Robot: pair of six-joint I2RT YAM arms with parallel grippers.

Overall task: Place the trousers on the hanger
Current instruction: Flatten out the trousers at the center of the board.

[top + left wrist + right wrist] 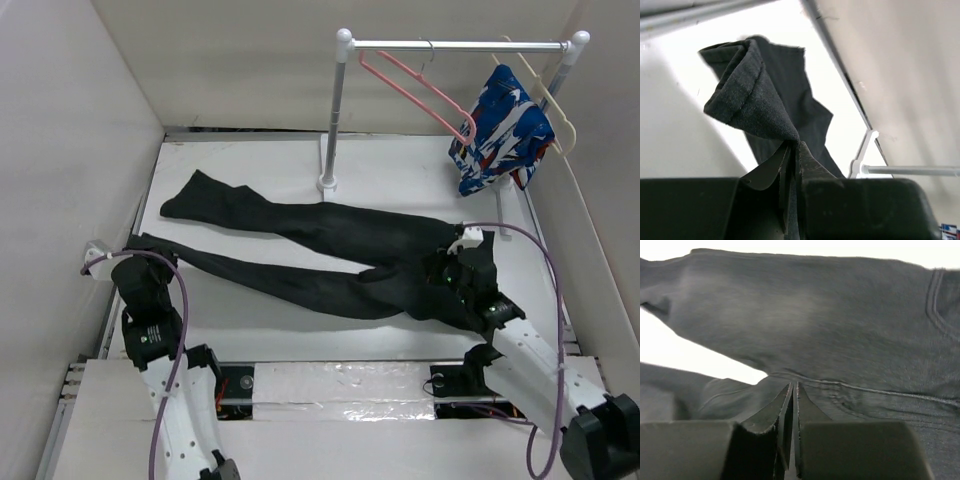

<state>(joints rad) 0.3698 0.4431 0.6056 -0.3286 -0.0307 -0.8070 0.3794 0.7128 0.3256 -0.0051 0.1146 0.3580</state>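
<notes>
no readable text, labels or numbers anywhere

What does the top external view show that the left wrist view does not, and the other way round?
Only top external: the pink hanger hanging empty, and both full trouser legs spread on the table. Only left wrist: the left gripper shut on a folded leg hem, seen close. Both: the black trousers and the rail.

left claw, right claw (both clamped)
</notes>
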